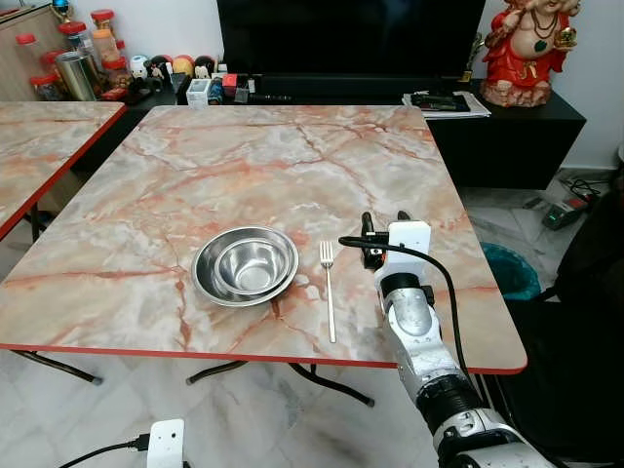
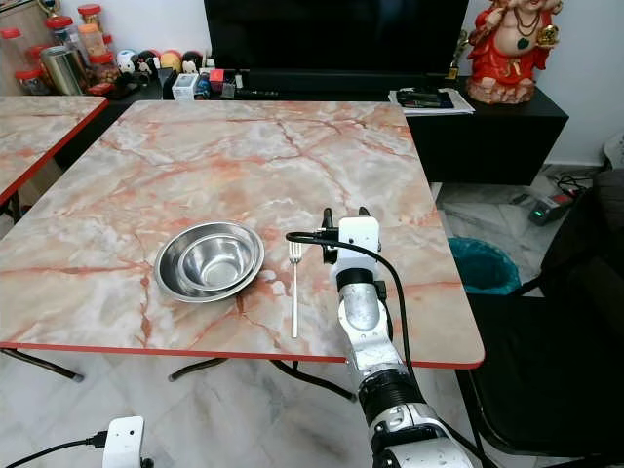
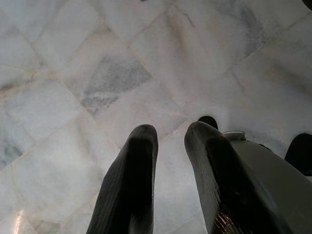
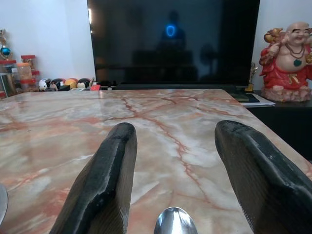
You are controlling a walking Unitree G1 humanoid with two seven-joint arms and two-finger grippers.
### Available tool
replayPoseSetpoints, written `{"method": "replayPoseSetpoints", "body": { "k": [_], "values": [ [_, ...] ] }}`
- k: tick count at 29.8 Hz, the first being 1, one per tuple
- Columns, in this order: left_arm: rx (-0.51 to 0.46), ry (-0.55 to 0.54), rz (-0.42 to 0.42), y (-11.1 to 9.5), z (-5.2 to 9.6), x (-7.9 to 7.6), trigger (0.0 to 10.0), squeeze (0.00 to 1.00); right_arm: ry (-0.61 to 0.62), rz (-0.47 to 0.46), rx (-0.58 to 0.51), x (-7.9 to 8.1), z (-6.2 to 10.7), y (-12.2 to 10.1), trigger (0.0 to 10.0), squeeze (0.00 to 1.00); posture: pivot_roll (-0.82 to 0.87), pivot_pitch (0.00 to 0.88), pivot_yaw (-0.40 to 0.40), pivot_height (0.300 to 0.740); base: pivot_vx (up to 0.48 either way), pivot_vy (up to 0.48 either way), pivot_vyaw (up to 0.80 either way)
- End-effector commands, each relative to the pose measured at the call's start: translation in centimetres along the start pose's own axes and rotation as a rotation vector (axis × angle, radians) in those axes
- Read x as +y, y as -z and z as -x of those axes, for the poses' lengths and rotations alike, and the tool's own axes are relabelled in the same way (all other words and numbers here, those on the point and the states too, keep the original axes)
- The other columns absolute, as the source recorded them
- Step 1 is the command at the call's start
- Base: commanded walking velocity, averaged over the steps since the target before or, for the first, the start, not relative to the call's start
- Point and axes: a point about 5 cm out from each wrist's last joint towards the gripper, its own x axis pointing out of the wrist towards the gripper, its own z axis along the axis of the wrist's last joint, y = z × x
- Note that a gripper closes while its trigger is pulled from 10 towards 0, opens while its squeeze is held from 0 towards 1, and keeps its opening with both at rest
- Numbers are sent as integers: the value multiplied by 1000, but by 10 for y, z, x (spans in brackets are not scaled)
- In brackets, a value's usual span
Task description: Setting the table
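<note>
A steel bowl (image 1: 255,261) sits inside a wider steel plate (image 1: 208,278) near the front edge of the marble table (image 1: 273,156). A fork (image 1: 329,292) lies just right of the plate, tines pointing away from me. My right gripper (image 1: 384,218) hovers low over the table to the right of the fork, open. In the right wrist view the bowl of a spoon (image 4: 175,222) lies on the table between its fingers (image 4: 105,180), which do not touch it. My left gripper (image 3: 170,139) hangs over the floor, fingers slightly apart and holding nothing.
A second marble table (image 1: 39,136) stands at the left. Behind the table is a black TV cabinet with a TV (image 1: 351,39), jars (image 1: 73,68) and a red statue (image 1: 526,49). A teal bin (image 1: 509,268) and a dark chair (image 2: 575,322) stand at the right.
</note>
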Motion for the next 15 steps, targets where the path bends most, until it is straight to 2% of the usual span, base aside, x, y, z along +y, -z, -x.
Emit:
{"method": "replayPoseSetpoints", "body": {
  "k": [1,6,15],
  "values": [
    [4,-10,8,1,0,1,10000,0,-4,-4,-17,1,1,-2,10000,0,9,0,6,719,0,0,0],
    [1,-32,41,1,0,5,10000,0,-4,-12,-40,1,-1,-7,10000,0,17,0,1,719,0,0,0],
    [12,-33,44,6,1,3,10000,0,-16,-10,-54,2,-1,-9,10000,0,10,0,-2,719,0,380,0]
  ]
}}
